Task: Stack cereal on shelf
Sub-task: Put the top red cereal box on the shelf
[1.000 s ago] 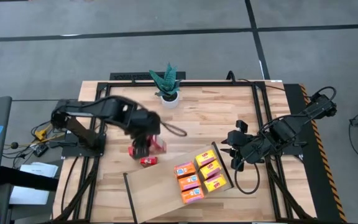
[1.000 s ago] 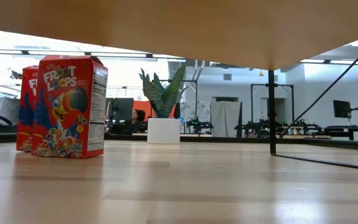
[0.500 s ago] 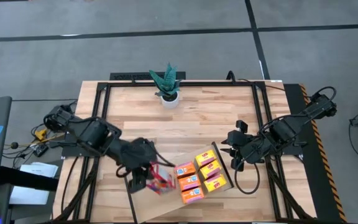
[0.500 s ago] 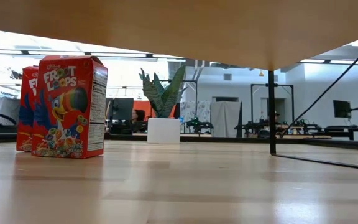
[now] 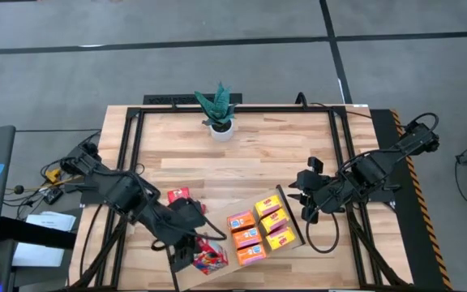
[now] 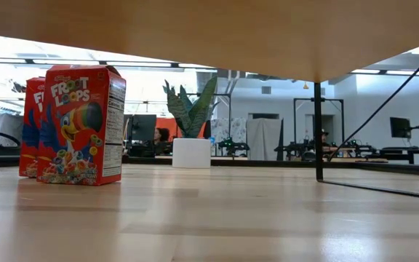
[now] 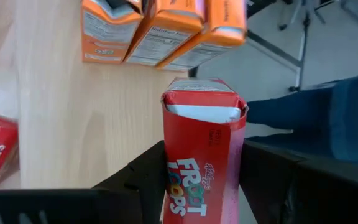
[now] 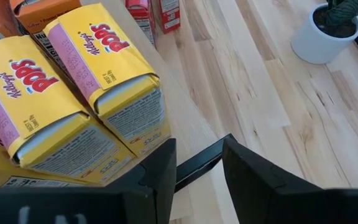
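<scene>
Your left end effector (image 5: 194, 255) is clamped on a red cereal box (image 5: 210, 258) over the shelf (image 5: 186, 239), beside the orange boxes (image 5: 245, 231). A potted plant (image 5: 220, 113) stands well apart on the table (image 5: 274, 154). Your right end effector (image 5: 305, 202) waits apart-fingered near the yellow boxes (image 5: 275, 217).

Three red cardboard cereal boxes (image 6: 78, 124) are showing: two are standing on the slatted wooden tabletop (image 5: 282, 154) and one is sitting in the left gripper (image 7: 201, 186). Three orange cardboard boxes (image 5: 246, 237) and three yellow cardboard boxes (image 5: 274, 219) are standing on the single light-wood shelf board (image 5: 193, 235). One white-potted green plant (image 5: 220, 109) is standing.
</scene>
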Robot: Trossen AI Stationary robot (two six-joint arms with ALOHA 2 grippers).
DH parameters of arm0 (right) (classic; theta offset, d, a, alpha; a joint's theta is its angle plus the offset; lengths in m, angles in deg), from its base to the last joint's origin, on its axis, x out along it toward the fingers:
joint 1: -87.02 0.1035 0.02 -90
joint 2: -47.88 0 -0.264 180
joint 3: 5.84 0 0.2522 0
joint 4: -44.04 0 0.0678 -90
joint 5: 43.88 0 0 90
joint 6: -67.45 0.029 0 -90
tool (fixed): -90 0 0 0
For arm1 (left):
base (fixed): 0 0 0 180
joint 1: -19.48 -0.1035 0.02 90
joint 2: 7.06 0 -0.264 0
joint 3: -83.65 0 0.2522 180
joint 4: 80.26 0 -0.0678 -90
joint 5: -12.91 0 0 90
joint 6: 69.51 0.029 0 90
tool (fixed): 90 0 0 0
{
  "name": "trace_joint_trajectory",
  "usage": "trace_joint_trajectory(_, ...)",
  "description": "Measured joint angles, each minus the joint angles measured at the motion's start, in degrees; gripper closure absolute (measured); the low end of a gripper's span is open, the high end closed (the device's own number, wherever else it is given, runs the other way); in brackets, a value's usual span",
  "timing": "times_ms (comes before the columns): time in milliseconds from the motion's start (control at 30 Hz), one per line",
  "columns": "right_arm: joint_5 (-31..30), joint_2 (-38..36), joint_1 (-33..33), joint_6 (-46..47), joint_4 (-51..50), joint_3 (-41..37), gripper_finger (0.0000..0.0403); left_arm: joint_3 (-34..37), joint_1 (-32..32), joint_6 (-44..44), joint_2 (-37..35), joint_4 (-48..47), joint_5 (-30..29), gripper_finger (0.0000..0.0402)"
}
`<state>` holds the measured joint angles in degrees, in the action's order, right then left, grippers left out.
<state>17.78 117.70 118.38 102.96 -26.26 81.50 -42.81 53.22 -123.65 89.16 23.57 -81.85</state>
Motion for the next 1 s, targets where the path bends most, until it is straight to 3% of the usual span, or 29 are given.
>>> trace_joint_trajectory(233, 0.0, 0.0, 0.0, -0.3, 0.0, 0.0, 0.025, 0.0, -0.1, -1.7, 5.0, 0.1, 4.2, 0.0239)
trace_joint_trajectory(500, 0.0, 0.0, 0.0, -1.3, 0.0, 0.0, 0.026, 0.0, -0.2, -4.1, 5.2, 0.2, 1.0, 0.0239)
trace_joint_trajectory(1000, 0.0, 0.0, 0.0, -1.4, 0.0, 0.0, 0.025, 0.0, -0.5, -3.4, 7.0, -2.0, 2.2, 0.0239)
